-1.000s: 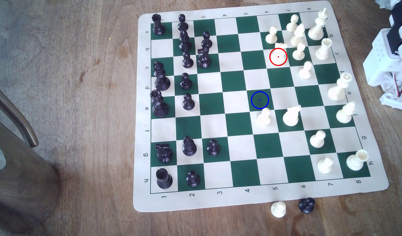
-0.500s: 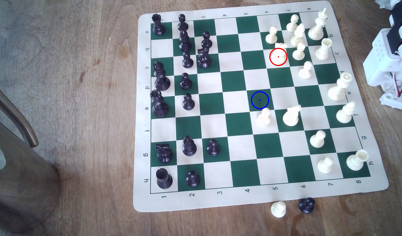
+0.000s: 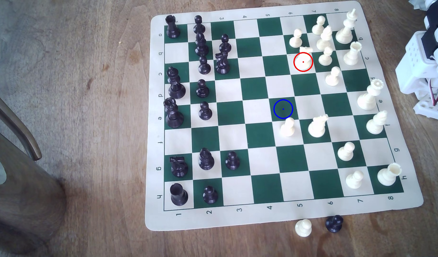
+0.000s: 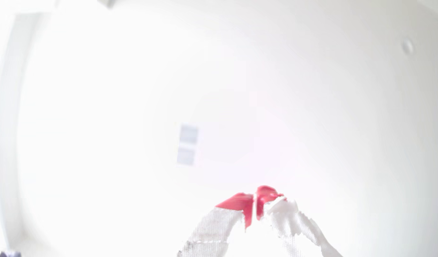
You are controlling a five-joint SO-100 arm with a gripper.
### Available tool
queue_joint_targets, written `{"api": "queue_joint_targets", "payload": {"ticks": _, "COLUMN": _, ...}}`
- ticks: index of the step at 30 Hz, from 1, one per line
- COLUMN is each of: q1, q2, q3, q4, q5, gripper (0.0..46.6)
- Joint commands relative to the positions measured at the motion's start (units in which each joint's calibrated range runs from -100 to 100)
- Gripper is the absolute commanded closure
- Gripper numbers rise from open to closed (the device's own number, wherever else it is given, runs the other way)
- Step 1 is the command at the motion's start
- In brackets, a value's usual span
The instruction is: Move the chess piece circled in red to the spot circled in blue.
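1. The cream-white knight (image 3: pixel 304 53) stands upright on a cream square of the chessboard (image 3: pixel 401 138), in the file marked 6, two squares in from the board's far edge in the exterior view. A thin red ring with a centre dot is drawn over its round base. Its horse-head top juts toward the exterior view's right. It blends into the pale square under it, so I cannot make out fine detail.

2. The blue-ringed square (image 3: pixel 283 109) is dark green and bare, marked by a thin blue ring with a centre dot. It lies on the same chessboard, in the file marked 5, two rows nearer the camera than the knight.
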Motion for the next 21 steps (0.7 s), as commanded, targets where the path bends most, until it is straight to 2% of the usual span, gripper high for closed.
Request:
{"api": "queue_joint_targets", "payload": {"ticks": 1, "q1": 1.7, "q2": -0.1, "q3": 0.9, "q4": 27.1, "q5": 0.2, "gripper": 46.5}}
{"api": "queue_joint_targets", "payload": {"ticks": 2, "q1": 1.8, "q2": -0.1, "q3": 0.9, "q4": 35.9, "q5": 1.7, "gripper": 46.5}}
{"api": "queue_joint_targets", "payload": {"ticks": 5, "q1": 3.0, "q2": -0.1, "q3": 0.9, "q4": 45.6, "q5": 2.5, "gripper": 46.5}}
{"api": "queue_joint_targets", "payload": {"ticks": 10, "q1": 6.0, "q2": 4.0, "q3": 0.0, "q4": 63.1, "q5": 1.2, "gripper": 46.5}}
{"api": "queue_joint_targets", "payload": {"ticks": 11, "q1": 7.7, "q2": 6.1, "q3": -3.7, "q4": 73.7, "q5": 1.6, "gripper": 46.4}}
{"api": "queue_joint_targets", "payload": {"ticks": 14, "q1": 9.1, "q2": 10.6, "q3": -9.0, "q4": 81.7, "q5": 1.2, "gripper": 46.4}}
{"api": "queue_joint_targets", "payload": {"ticks": 15, "q1": 9.5, "q2": 12.4, "q3": -11.6, "q4": 85.1, "q5": 0.6, "gripper": 46.4}}
{"api": "queue_joint_targets", "payload": {"ticks": 16, "q1": 10.1, "q2": 15.2, "q3": -18.5, "q4": 94.9, "q5": -1.0, "gripper": 46.4}}
{"api": "queue_joint_targets", "payload": {"ticks": 19, "q1": 11.0, "q2": 20.7, "q3": -30.4, "q4": 108.9, "q5": -4.0, "gripper": 46.4}}
{"api": "queue_joint_targets", "payload": {"ticks": 20, "q1": 11.4, "q2": 25.1, "q3": -38.4, "q4": 117.7, "q5": -6.1, "gripper": 46.4}}
{"api": "queue_joint_targets", "payload": {"ticks": 21, "q1": 11.4, "q2": 26.6, "q3": -41.1, "q4": 120.7, "q5": -7.0, "gripper": 46.4}}
